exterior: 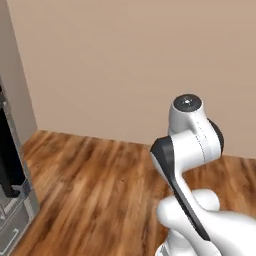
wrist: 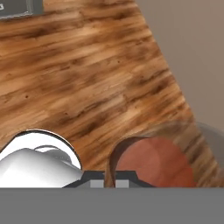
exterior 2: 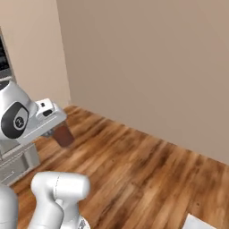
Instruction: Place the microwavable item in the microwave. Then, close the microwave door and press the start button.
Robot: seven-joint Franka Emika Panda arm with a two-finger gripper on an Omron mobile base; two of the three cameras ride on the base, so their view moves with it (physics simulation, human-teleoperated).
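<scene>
Holding the cup (wrist: 153,162), your gripper (wrist: 110,179) has its two dark fingertips (wrist: 96,178) pinched tight on the near rim of the clear tumbler, and you can look straight down into the red-brown contents in the hand view. From the right base view you see that same cup (exterior 2: 64,134) hanging under the white hand, out over the wooden floor (exterior 2: 134,170), clear of any surface. Your arm (exterior: 192,150) is folded up high in the left base view, elbow bent, with the beige wall (exterior: 140,65) behind it. At the left edge of that view you catch a tall appliance (exterior: 12,185) with a grey frame and a dark panel; what it is you can't tell from this angle. Wood planks run everywhere beneath the hand, and the wall meets the floor off to the right in the hand view.
</scene>
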